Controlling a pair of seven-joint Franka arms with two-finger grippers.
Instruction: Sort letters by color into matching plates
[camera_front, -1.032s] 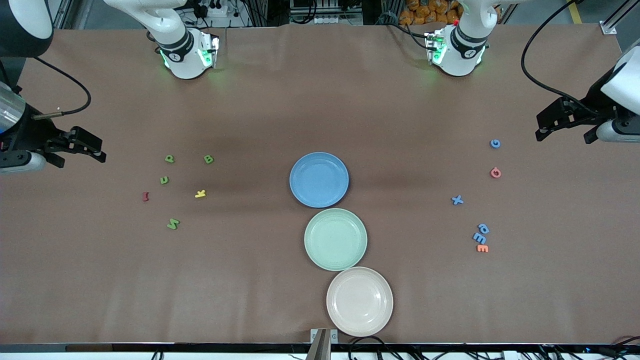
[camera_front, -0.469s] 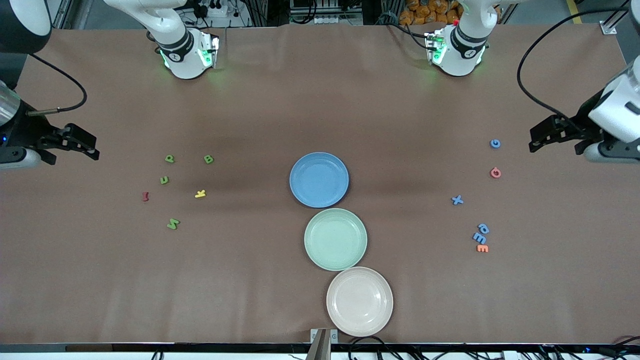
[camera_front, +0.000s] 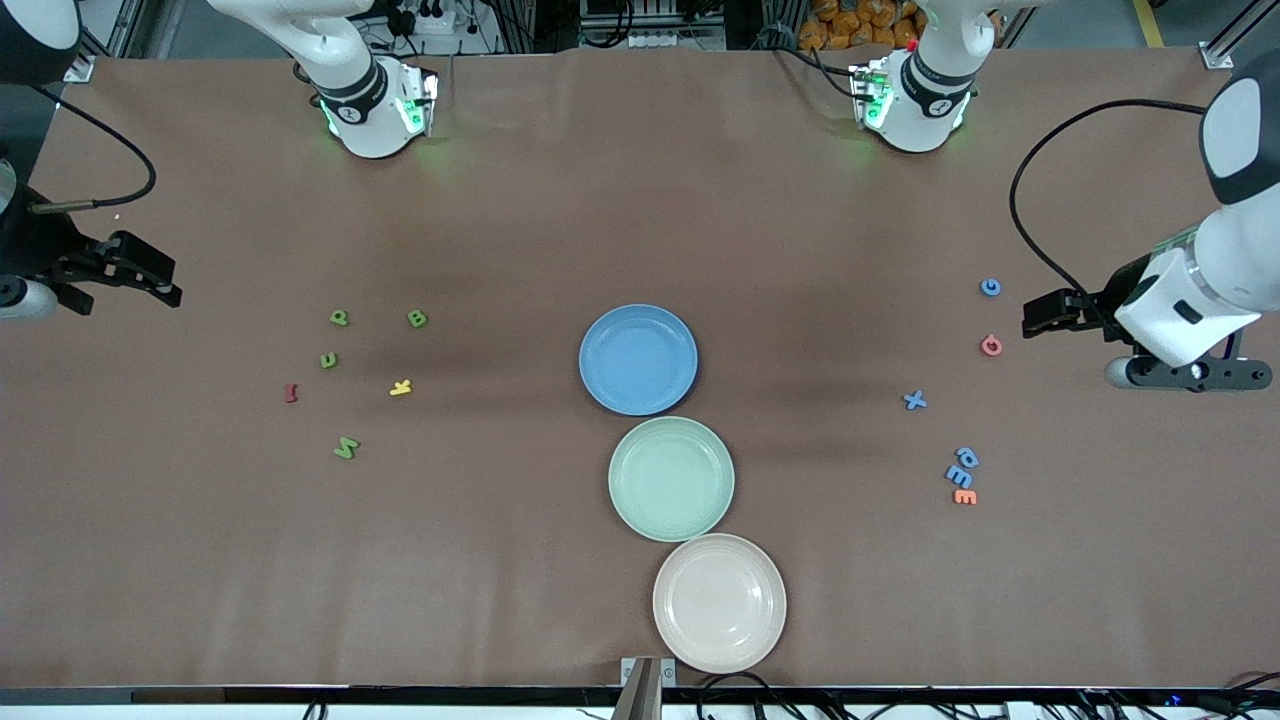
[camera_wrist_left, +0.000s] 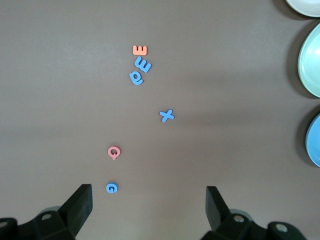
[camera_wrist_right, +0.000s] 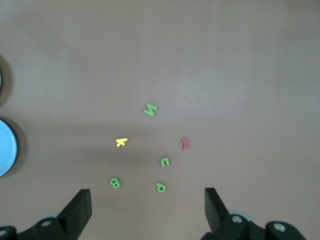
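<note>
Three plates lie in a row mid-table: blue, mint green, and pinkish-beige nearest the front camera. At the left arm's end lie letters: blue C, red Q, blue X, two more blue ones and an orange E. My left gripper hangs open and empty over the table beside the C and Q. At the right arm's end lie green P, B, U, N, yellow K and red I. My right gripper is open and empty over the table's end.
Both arm bases stand along the table's edge farthest from the front camera. The brown table top is bare around the plates. A small bracket sits at the edge nearest the camera, close to the beige plate.
My left gripper has swung down and in toward the blue C and red Q. My right gripper has drifted outward toward its end of the table. Letters and plates have not moved.
</note>
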